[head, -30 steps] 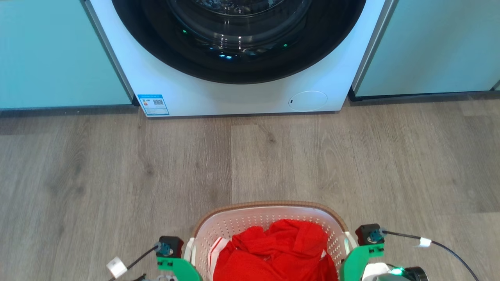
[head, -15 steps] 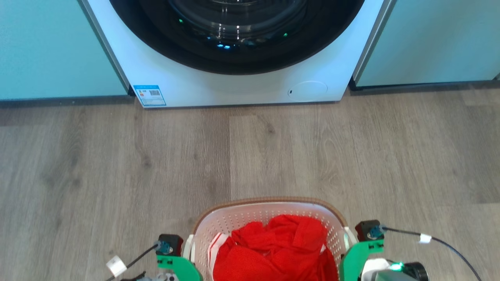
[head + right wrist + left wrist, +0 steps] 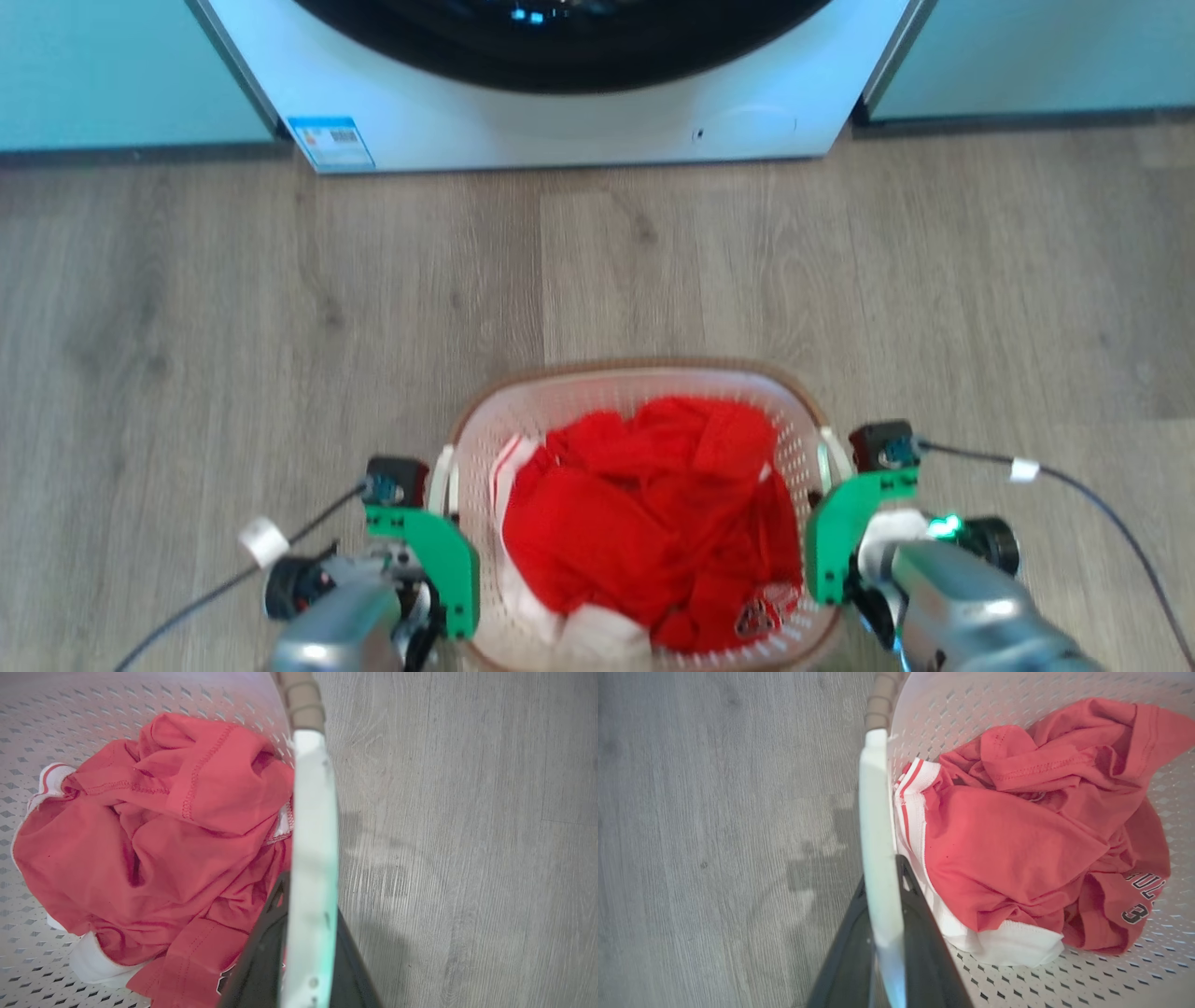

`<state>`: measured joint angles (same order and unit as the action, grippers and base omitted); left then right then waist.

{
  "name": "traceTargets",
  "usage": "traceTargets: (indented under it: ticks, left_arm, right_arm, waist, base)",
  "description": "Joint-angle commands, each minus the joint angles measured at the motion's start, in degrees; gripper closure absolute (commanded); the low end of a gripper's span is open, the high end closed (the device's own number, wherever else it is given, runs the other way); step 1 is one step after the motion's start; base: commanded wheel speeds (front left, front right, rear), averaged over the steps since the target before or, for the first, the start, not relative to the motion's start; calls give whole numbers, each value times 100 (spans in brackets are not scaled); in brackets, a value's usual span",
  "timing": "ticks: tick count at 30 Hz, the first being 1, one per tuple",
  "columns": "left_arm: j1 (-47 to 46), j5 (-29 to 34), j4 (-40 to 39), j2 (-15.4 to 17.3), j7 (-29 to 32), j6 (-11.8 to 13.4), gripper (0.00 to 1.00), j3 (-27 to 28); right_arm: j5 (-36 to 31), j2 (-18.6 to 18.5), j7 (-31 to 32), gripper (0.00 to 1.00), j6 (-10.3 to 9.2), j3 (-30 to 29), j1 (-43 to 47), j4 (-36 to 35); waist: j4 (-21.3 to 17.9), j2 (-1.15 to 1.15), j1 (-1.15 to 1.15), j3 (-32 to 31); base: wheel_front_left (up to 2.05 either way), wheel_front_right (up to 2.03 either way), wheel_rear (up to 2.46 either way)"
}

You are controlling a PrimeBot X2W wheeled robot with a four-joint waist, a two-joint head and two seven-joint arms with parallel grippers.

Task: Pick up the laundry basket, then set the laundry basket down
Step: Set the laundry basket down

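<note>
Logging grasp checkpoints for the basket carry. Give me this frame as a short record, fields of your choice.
left gripper: shut on the left handle of the laundry basket
right gripper: shut on the right handle
basket contents: red garment with white trim
basket position: in front of the washing machine, apart from it, wood floor between
lifted or on floor: cannot tell
</note>
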<state>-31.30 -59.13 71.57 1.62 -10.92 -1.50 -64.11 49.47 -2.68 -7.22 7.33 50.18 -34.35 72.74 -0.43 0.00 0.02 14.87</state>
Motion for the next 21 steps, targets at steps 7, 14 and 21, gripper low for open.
traceTargets:
  ticks: [7,14,21]
  left_arm:
    - [-903,99,104,140,-185,-18,100,89]
    - [-1529,161,146,142,-272,-7,100,115]
    - [-2003,199,160,136,-341,-7,100,150]
  right_arm:
    - [-45,-20,-242,100,16,104,-687,9]
    - [-152,-20,-411,100,16,3,-1330,86]
    - [-354,-20,-495,100,16,-203,-1780,118]
  waist:
    - [34,0,-2,902]
    - [112,0,-2,1681]
    - [185,0,-2,2325]
  base:
    - [0,0,0]
    - [0,0,0]
    - [0,0,0]
